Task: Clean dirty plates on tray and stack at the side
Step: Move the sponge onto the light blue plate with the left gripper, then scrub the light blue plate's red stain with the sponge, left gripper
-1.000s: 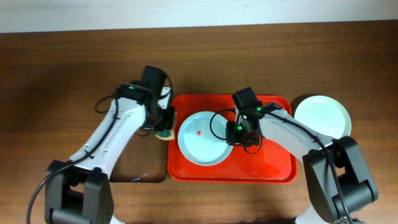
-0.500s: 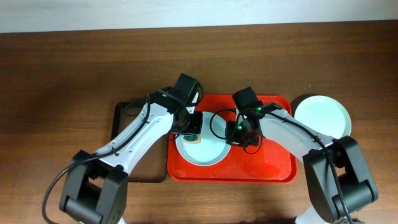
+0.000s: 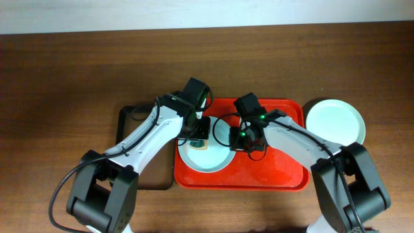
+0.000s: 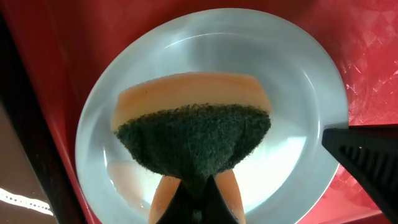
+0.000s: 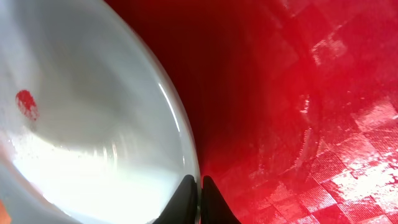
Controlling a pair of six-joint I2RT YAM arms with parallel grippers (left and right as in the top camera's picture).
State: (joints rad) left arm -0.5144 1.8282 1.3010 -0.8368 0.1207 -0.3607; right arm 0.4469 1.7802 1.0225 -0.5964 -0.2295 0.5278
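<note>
A pale blue plate [image 3: 208, 157] lies on the left half of the red tray [image 3: 278, 168]. My left gripper [image 3: 200, 136] is shut on a sponge [image 4: 193, 134], orange with a dark green scrub face, pressed on the plate's [image 4: 298, 81] centre. My right gripper [image 3: 240, 139] is shut on the plate's right rim [image 5: 186, 155]; a small red smear [image 5: 26, 104] shows on the plate in the right wrist view. A white-to-mint plate [image 3: 335, 122] sits off the tray at the right. A third plate is not visible.
A narrow black tray [image 3: 139, 152] lies left of the red tray, under my left arm. The stacked plate at the right rests on a dark round base [image 3: 312, 105]. Brown wooden table [image 3: 65, 77] all around.
My left arm swung right from the black tray onto the plate with the sponge, then settled slightly. My right gripper shifted a little left, and the plate slid left with it.
</note>
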